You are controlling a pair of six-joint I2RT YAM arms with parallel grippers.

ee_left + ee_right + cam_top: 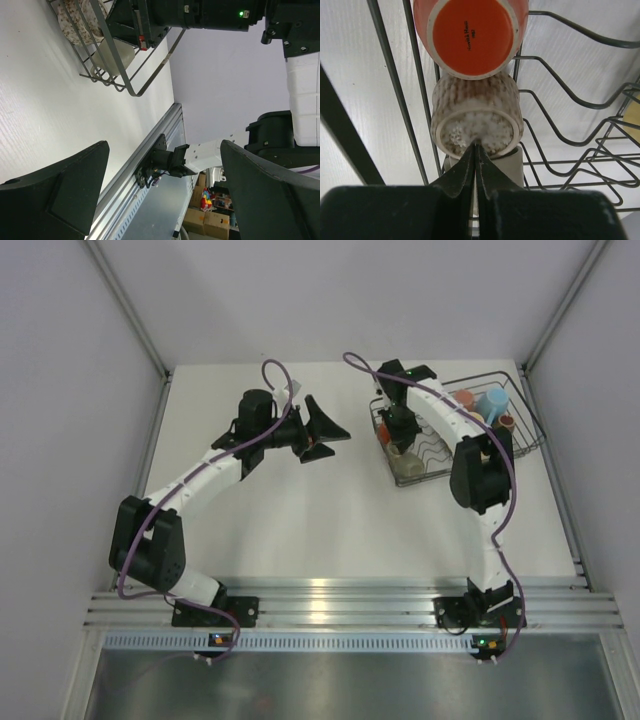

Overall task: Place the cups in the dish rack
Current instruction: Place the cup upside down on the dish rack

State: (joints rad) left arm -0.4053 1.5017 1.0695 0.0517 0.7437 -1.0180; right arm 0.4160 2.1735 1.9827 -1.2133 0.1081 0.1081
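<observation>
We begin with the white table [300, 510], and on its right half the black wire dish rack [436, 454] with wavy plate dividers. The right arm reaches down into the rack's near-left corner. The left arm rests over the bare middle of the table, well apart from the rack.

Inside that corner, three small cups lie in a row along the side wires with their bases towards us:
- a bright orange glazed cup [470, 32]
- a speckled grey-brown cup [477, 107] touching it
- a pale grey cup [512, 160], partly hidden by the fingers

Farther back in the rack we make out a pink-salmon cup [466, 398], a light blue cup [492, 400] and a brown cup [507, 423].

The right gripper [475, 152] has its fingers pressed together just in front of the speckled cup's foot ring, and we see nothing between them. The left gripper [330, 420] is spread wide and empty.

We judge these cups to be ceramic: rigid, light for their size, and slick where glazed. They would chip if knocked against wire or each other. A round belly would probably slip out of the fingers. We would pinch across the wall at the rim, one finger inside and one outside. The handle is another option, though we see none on the three corner cups from here.
</observation>
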